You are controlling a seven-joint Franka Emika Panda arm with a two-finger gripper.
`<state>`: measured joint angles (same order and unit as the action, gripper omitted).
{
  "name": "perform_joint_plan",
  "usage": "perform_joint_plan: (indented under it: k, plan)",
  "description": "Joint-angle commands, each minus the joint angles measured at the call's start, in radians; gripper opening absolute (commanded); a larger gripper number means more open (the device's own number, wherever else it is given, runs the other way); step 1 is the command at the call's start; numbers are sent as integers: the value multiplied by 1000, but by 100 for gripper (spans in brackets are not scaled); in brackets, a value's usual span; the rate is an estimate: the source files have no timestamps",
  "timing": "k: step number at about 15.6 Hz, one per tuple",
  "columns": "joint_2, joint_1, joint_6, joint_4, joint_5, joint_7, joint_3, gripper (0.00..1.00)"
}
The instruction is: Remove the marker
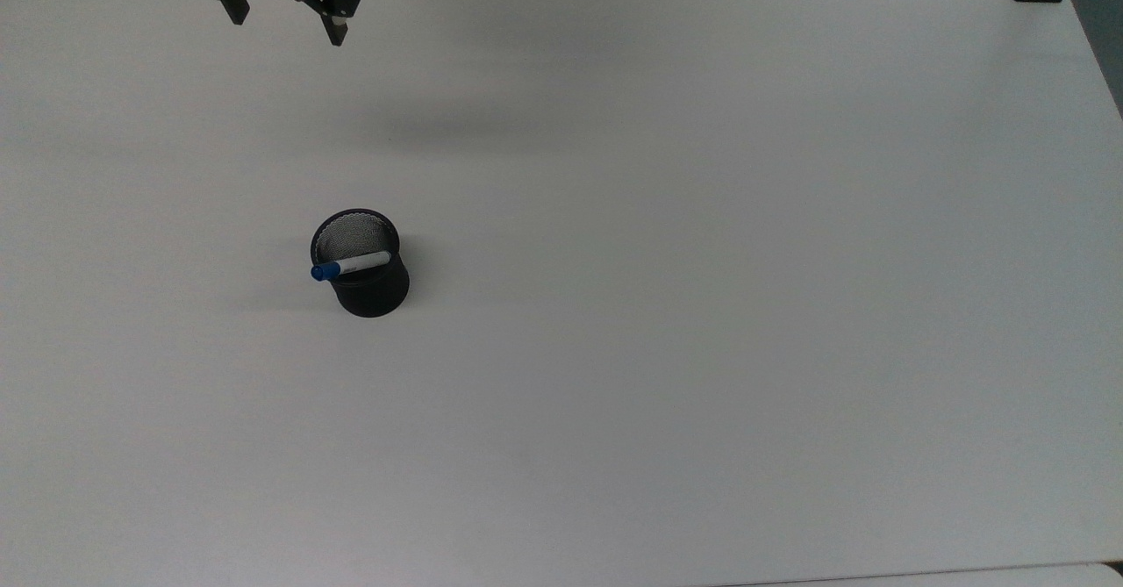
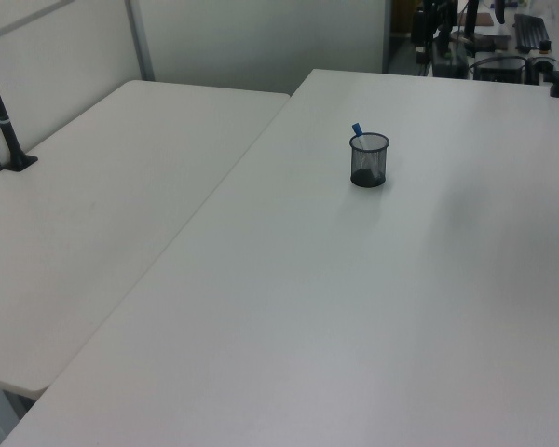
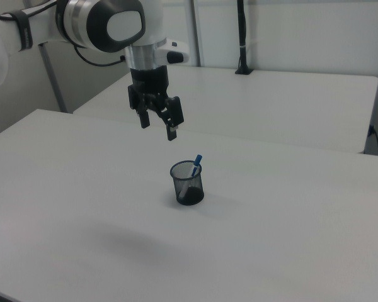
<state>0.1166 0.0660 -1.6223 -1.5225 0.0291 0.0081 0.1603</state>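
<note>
Tool (image 3: 157,129): your fingers stand apart, holding nothing, above the desk (image 1: 702,306).
Marker (image 1: 349,264): leans in the mesh cup (image 1: 368,284), blue cap up.

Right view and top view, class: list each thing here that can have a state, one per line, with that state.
marker: standing tilted inside the cup, blue cap up, leaning on the rim, not gripped.
mesh cup: upright on the table, holding the marker.
gripper: open, holding nothing, raised above the table, apart from the cup.
</note>
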Motion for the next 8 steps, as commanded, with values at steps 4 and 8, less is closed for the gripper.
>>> perform_joint_plan:
  k: [4, 8]
  plan:
    - [-15, 3, 28, -1, 8, -20, 2, 100]
    - [-6, 2, 27, -1, 15, -20, 1, 100]
